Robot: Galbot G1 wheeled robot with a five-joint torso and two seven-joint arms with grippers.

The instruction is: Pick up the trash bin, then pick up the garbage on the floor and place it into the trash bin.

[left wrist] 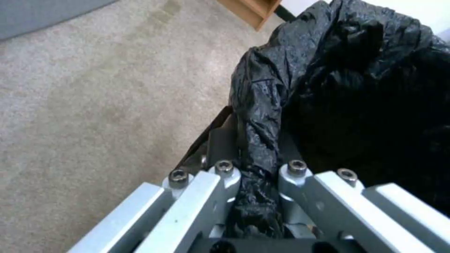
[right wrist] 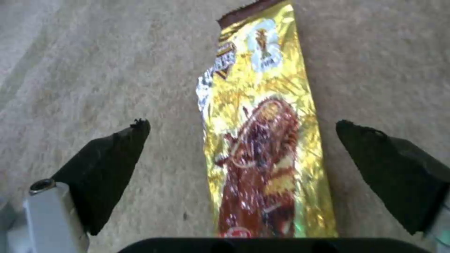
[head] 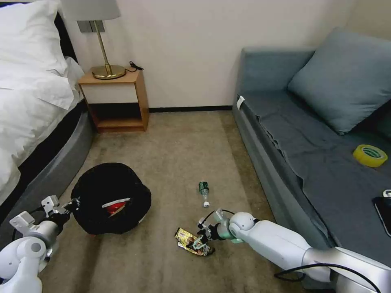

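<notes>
Bin gripped at the rim, wrapper straddled on the carpet

The trash bin (head: 110, 197) was held at its bag-lined rim by the clenched left gripper (left wrist: 257, 165), a red-and-white packet (head: 116, 205) lying inside. The gold-brown foil wrapper (right wrist: 262, 137) lay flat between the spread fingers (right wrist: 112, 154) of the right gripper (head: 199, 240); the small bottle (head: 204, 192) was seen nearby on the floor

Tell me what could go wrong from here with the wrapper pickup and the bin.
1. The right tool is open around the gold foil wrapper, which lies flat on the carpet; the fingertips could skid over the thin foil and close on nothing.
2. The left tool seems clamped mostly on the liner bag at the trash bin's rim, so the bag might slip or tear.
</notes>
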